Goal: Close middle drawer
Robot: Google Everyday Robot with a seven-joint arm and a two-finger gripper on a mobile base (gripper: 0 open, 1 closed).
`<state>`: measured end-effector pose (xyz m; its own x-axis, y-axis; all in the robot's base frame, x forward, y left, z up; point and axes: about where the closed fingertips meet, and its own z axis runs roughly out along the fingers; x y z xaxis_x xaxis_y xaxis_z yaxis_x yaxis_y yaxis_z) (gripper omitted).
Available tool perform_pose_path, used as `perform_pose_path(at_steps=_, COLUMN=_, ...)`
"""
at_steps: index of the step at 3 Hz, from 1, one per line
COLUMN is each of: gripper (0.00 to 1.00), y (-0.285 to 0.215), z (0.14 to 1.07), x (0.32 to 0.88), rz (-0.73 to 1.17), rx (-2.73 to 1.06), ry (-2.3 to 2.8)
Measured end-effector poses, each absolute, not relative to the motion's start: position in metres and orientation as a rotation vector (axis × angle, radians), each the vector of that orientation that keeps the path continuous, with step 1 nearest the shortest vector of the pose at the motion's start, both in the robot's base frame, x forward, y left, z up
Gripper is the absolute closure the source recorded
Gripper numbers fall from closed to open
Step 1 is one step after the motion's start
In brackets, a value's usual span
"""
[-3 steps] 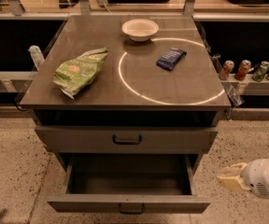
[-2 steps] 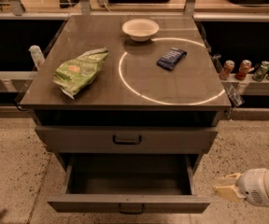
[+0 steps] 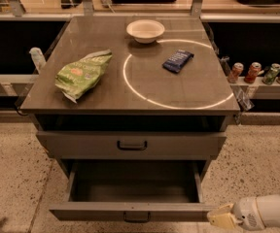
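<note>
The middle drawer (image 3: pixel 91 210) is pulled far out of the grey cabinet. Its shallow flat front faces me, with a small dark loop handle (image 3: pixel 136 218) at the centre, and its deep grey tray (image 3: pixel 135 181) is empty. My gripper (image 3: pixel 218 216) comes in from the lower right, with its cream tip at the right end of the drawer front, level with it. Whether it touches the front cannot be told. The top drawer (image 3: pixel 131 144) above is shut. The lowest drawer is hidden below the open one.
On the cabinet top (image 3: pixel 130 101) lie a green chip bag (image 3: pixel 81 73), a white bowl (image 3: pixel 145 30) and a dark blue packet (image 3: pixel 178 61). Several cans (image 3: pixel 261 73) stand on a shelf at the right. A bottle (image 3: pixel 37 58) stands at the left. Speckled floor (image 3: pixel 13 169) lies on both sides.
My gripper has moved down and to the left, from beside the cabinet to the right end of the middle drawer's front. The drawer has not moved.
</note>
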<state>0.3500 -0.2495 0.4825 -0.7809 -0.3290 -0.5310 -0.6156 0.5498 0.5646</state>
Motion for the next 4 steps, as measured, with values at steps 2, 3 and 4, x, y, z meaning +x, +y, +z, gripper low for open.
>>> perform_pose_path(at_steps=2, gripper=1.00, y=-0.240, z=0.434, x=0.362, rz=1.161, rx=-0.763, ry=2.377)
perform_pose_path(at_steps=3, gripper=1.00, y=-0.238, z=0.435, x=0.386, rz=1.092, rx=-0.811, ry=2.342)
perform_pose_path(at_steps=4, gripper=1.00, y=-0.234, z=0.444, x=0.432, rz=0.974, rx=-0.882, ry=2.286)
